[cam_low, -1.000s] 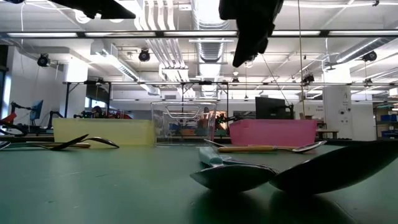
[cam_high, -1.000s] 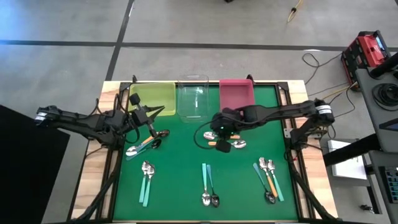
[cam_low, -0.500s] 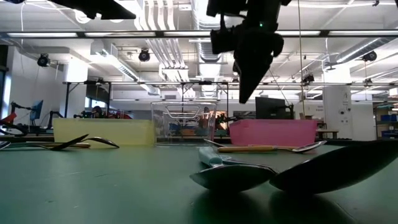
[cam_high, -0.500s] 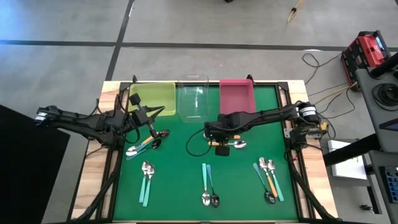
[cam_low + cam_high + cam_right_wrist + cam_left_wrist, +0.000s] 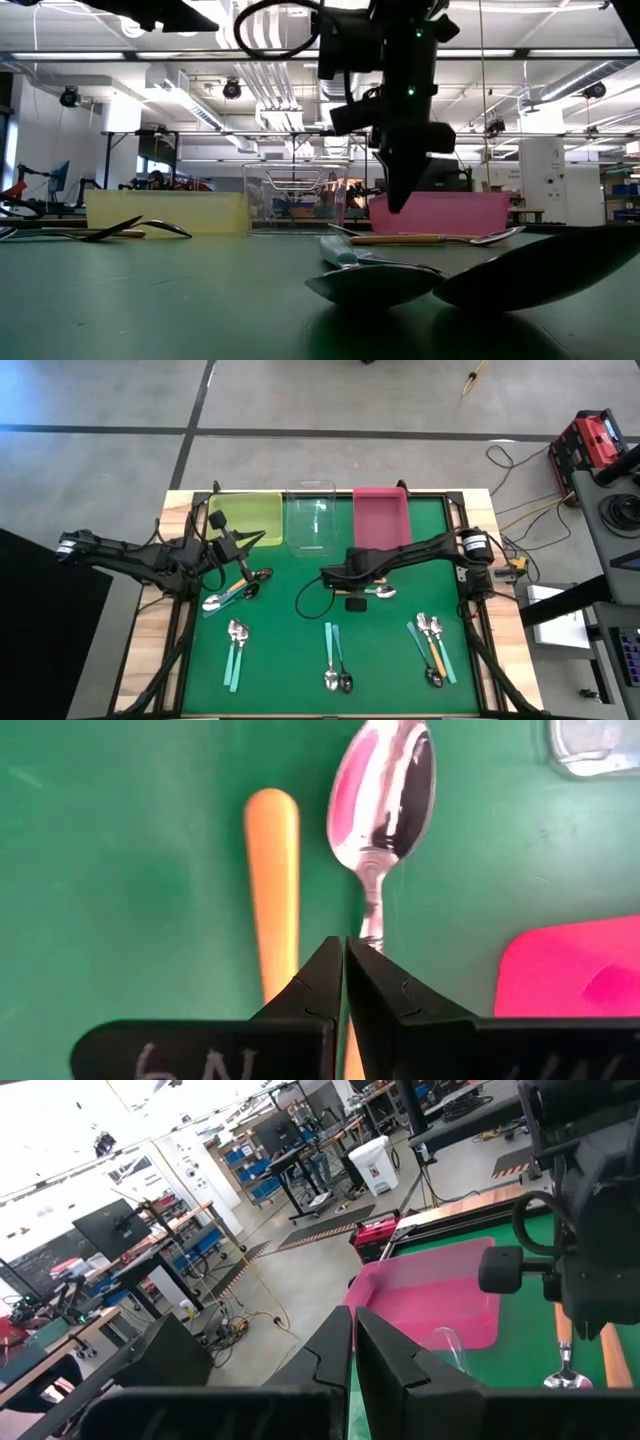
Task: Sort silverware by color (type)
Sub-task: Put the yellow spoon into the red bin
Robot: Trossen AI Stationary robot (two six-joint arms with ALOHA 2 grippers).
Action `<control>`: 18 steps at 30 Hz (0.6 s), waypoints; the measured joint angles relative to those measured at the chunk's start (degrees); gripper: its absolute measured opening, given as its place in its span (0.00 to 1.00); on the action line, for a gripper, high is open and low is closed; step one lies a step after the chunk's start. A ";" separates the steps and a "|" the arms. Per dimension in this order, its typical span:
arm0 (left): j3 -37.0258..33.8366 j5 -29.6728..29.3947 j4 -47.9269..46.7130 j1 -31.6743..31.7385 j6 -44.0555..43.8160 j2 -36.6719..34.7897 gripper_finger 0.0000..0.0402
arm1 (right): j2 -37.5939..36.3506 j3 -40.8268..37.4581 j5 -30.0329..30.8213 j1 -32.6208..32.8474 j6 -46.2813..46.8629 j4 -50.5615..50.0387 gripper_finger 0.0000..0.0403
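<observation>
Silverware lay scattered in small clusters over the green counter [image 5: 300, 660] in front of the pink bin [image 5: 381, 515]. Just before that bin, the right gripper [image 5: 344, 952] hung with jaws closed and empty above an orange-handled spoon [image 5: 383, 795]. The left gripper [image 5: 246, 575], likewise closed, held nothing.

A green-topped table [image 5: 290, 620] carries three bins along its far edge: a yellow-green bin [image 5: 247, 517], a clear bin [image 5: 311, 516] and a pink bin [image 5: 380, 514]. Spoons [image 5: 233, 592] lie in small groups near the left edge, at the middle, and along the near edge.
</observation>
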 joint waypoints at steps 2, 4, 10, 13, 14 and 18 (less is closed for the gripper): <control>0.00 -0.02 0.00 0.00 0.37 -0.02 0.00 | 0.48 0.00 0.51 -0.21 -0.01 0.12 0.02; 0.00 -0.02 -0.13 0.00 0.49 0.01 0.00 | 0.73 0.00 0.56 -0.44 -0.01 0.08 0.02; 0.00 -0.02 -0.22 0.00 0.49 0.02 0.00 | 0.75 -0.07 1.34 -0.77 -0.01 0.28 0.02; 0.00 -0.02 -0.22 -0.02 0.49 0.02 0.00 | 0.73 -0.07 1.43 -0.79 -0.28 0.51 0.05; 0.00 -0.02 -0.22 0.00 0.49 0.02 0.00 | 0.73 -0.07 1.43 -0.89 -0.63 0.49 0.06; 0.00 -0.03 -0.22 0.00 0.90 0.02 0.00 | 0.73 -0.07 1.43 -0.98 -0.94 0.74 0.14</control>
